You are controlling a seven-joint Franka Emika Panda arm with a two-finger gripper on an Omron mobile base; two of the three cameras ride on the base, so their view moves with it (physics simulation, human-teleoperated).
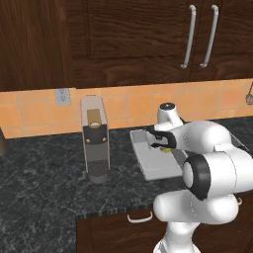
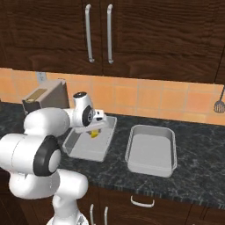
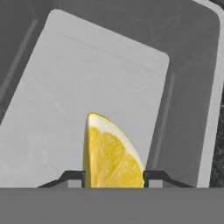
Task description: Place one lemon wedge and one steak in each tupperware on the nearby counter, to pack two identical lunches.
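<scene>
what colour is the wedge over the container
Bright yellow with a pale rind edge: the lemon wedge over the grey container, clearest in the hand view.

Tupperware containers: two, grey, on the counter — left tupperware, right tupperware.
Lemon wedges: one, the lemon wedge, over the left tupperware's floor.
Coffee machines: one, the coffee machine, left of the containers.
Wall outlets: one, the outlet, on the orange tile backsplash.
Upper cabinet handles: two, the cabinet handles, long, silver, side by side.
Drawer handles: one counted in the left base view, the curved handle; more below the counter edge in the right base view.
Hanging utensils: one, the spatula, at the right edge.
</scene>
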